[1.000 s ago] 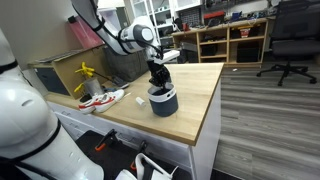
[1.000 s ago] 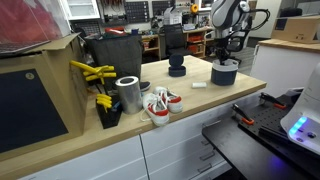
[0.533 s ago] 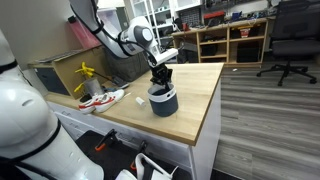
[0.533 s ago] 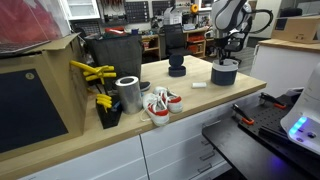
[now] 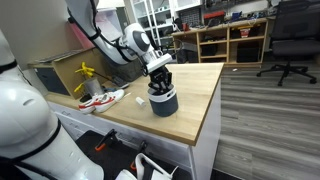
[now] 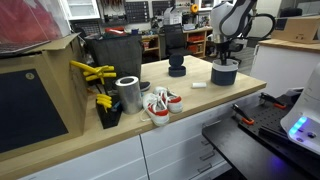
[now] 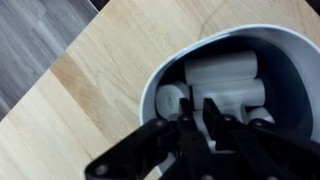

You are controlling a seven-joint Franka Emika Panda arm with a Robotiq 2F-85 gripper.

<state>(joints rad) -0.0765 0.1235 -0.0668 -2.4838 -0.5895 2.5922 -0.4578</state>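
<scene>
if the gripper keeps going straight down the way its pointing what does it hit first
Most likely the white rolls lying inside the tub: the gripper points down into its open top, right over them. How much gap is left is hard to judge.

In an exterior view the wooden bench (image 6: 205,108) carries a metal tin (image 6: 128,94), with a pair of red-and-white shoes (image 6: 160,104) just beside it at four o'clock and yellow-handled tools (image 6: 95,78) at its ten o'clock. A small dark stand (image 6: 177,68) sits toward the bench's one o'clock, with a white scrap (image 6: 198,87) near it at five o'clock. In an exterior view a black office chair (image 5: 288,40) stands on the floor at the bench's two o'clock, near wooden shelves (image 5: 225,38).
</scene>
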